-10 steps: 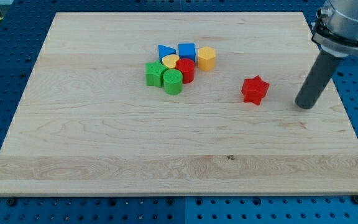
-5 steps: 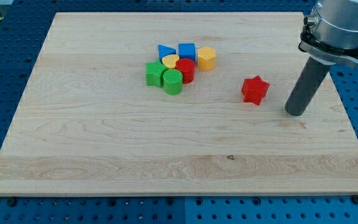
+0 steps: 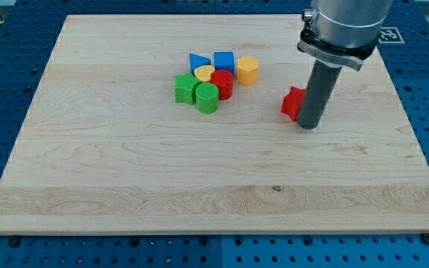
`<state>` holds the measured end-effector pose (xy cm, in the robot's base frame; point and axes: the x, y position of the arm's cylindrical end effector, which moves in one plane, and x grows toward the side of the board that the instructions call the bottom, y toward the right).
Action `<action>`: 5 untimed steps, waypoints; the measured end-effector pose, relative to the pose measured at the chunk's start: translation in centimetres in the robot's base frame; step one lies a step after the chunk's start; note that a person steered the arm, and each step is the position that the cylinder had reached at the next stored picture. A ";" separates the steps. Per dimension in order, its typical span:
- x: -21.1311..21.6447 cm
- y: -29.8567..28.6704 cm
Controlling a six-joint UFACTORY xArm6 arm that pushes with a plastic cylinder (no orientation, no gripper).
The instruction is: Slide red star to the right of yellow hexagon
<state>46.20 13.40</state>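
The red star (image 3: 292,103) lies on the wooden board, right of the centre, partly hidden behind my rod. My tip (image 3: 308,125) touches the star's right side. The yellow hexagon (image 3: 247,69) sits to the star's upper left, at the right end of a cluster of blocks, apart from the star.
The cluster holds a blue block (image 3: 199,62), a blue block (image 3: 224,60), two yellow blocks (image 3: 204,73), a red cylinder (image 3: 223,84), a green block (image 3: 185,88) and a green cylinder (image 3: 207,97). The board's right edge (image 3: 402,112) lies past my rod.
My tip has moved left from the board's right side and reached the red star. The star has shifted slightly to the left and up.
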 end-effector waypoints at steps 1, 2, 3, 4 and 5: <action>-1.1 -0.9; -3.7 -1.0; -6.3 -1.4; -9.0 -2.0; -12.1 -2.8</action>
